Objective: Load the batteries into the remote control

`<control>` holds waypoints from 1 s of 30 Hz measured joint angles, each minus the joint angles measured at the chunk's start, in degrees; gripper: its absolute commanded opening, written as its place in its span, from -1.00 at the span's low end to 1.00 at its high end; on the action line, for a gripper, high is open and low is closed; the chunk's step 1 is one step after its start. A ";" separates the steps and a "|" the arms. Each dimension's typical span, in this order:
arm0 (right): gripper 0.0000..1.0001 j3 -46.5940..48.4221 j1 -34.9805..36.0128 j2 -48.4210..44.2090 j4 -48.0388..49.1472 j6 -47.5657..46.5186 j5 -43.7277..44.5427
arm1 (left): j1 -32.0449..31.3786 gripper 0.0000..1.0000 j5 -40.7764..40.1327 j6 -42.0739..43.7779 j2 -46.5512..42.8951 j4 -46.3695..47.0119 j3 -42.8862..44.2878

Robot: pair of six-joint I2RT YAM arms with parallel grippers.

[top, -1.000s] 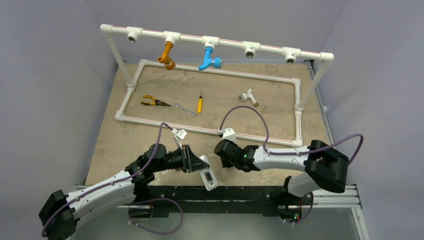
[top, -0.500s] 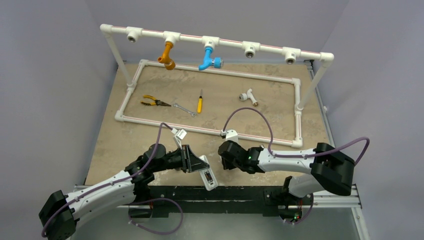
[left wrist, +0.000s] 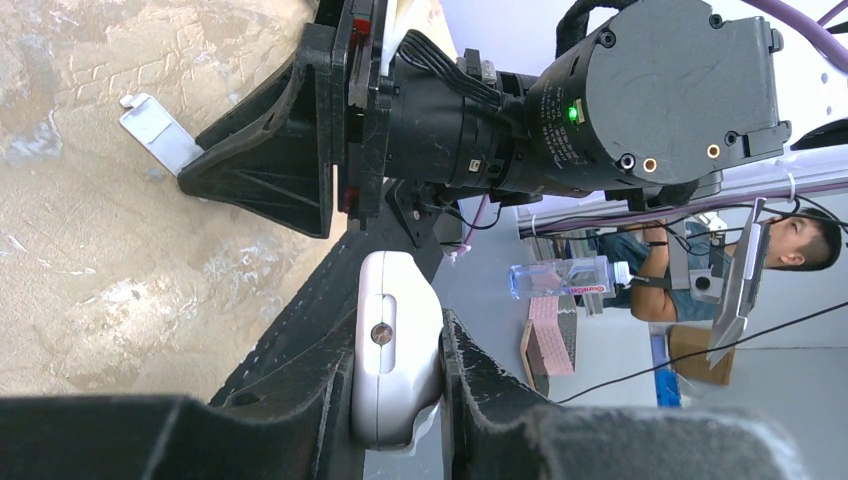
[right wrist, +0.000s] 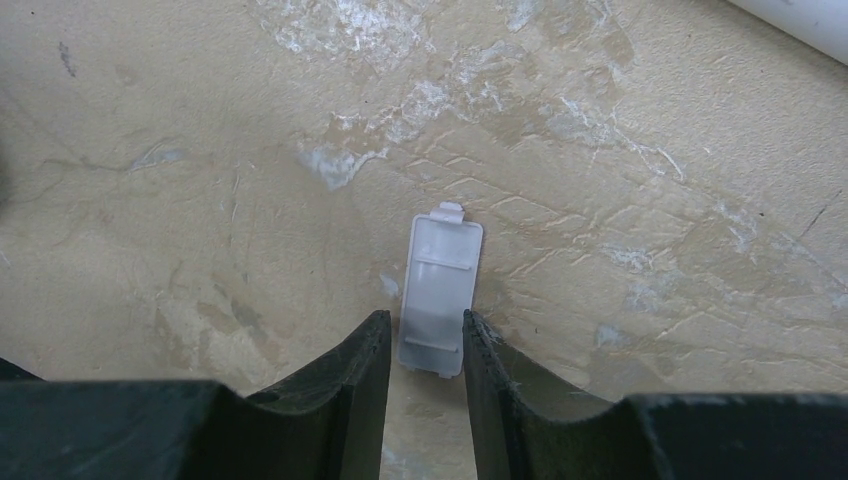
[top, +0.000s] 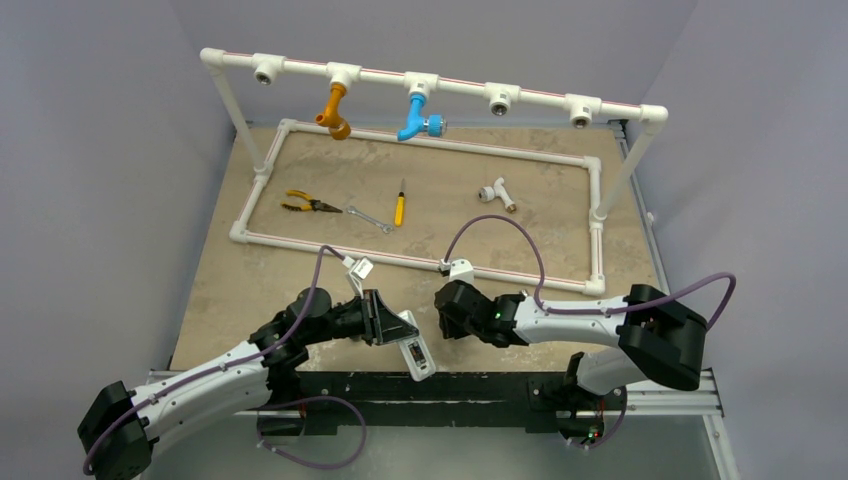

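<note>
White and thin, the battery cover (right wrist: 438, 300) lies flat on the sandy bench (right wrist: 650, 150), with its small tab pointing away from the right gripper (right wrist: 425, 322). The right fingers (right wrist: 350, 380) are only partly open and stand loosely around the cover near its rear end, so it is not yet pinched or lifted. The left gripper (left wrist: 398, 300) is closed tight on the remote control (top: 415, 352) and holds it tilted near the front edge of the bench, just beside the right gripper. The batteries do not show in any view, and the dark bay is too small to tell if they already sit inside. The step in hand is probably to bring the cover to the remote. To do it well, the right arm should grip the cover, then lift straight up without twisting, because the grip is far from the tab and the cover can pivot. The tab should enter its slot first, with the remote held steady by the left arm.
</note>
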 measured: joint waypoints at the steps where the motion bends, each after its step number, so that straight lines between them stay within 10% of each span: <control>1: -0.39 0.00 0.00 0.00 -0.04 0.07 0.09 | 0.00 -1.00 0.00 0.00 -0.02 0.00 0.00; 30: -0.43 1.81 0.26 1.27 -3.13 0.98 2.56 | 0.00 -1.00 0.02 -0.02 1.11 0.04 0.00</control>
